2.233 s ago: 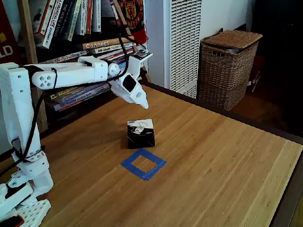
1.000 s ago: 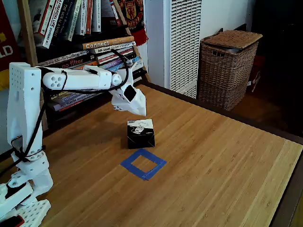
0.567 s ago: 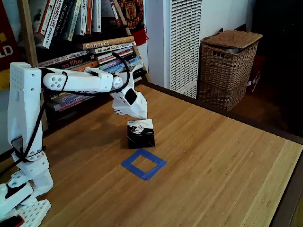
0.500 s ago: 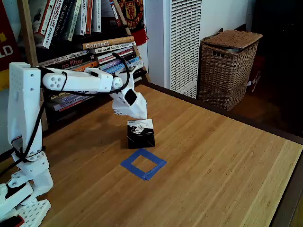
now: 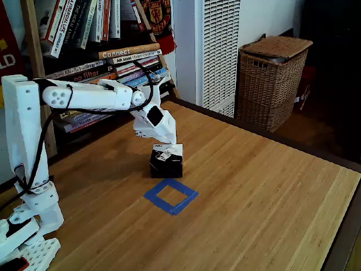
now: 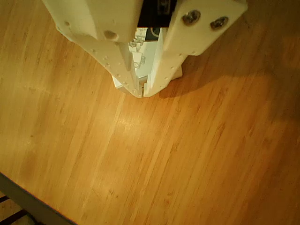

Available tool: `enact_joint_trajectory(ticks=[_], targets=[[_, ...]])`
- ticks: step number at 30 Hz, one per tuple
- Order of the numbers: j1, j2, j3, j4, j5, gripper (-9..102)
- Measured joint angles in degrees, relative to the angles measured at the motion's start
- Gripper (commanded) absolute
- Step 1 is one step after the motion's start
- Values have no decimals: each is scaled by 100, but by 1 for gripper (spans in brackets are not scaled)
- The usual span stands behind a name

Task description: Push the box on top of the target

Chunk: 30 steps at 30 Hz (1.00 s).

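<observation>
The box (image 5: pixel 167 160), black with a white printed top, sits on the wooden table (image 5: pixel 254 186) just behind the target (image 5: pixel 171 196), a hollow square of blue tape. One box corner comes close to the tape's far edge. My white gripper (image 5: pixel 170 141) points down at the box's far side, its tips at the top edge. In the other view the two white fingers (image 6: pixel 123 70) meet at their tips, so the gripper (image 6: pixel 141 93) is shut with nothing held. Part of the box's white top (image 6: pixel 140 58) shows behind and between them.
A bookshelf (image 5: pixel 101 62) stands behind the arm, with a white radiator-like unit (image 5: pixel 217 51) and a wicker basket (image 5: pixel 271 79) at the back right. The table's dark edge (image 5: pixel 338 161) runs along the right; the arm's base (image 5: pixel 25 226) is at the left.
The gripper has come down from above and behind the box to its far top edge. The box has shifted slightly toward the blue tape square.
</observation>
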Motion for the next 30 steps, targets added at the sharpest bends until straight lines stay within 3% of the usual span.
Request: enact_joint_trajectory(ticks=[30], targets=[[562,615,861,-202,-272,0]])
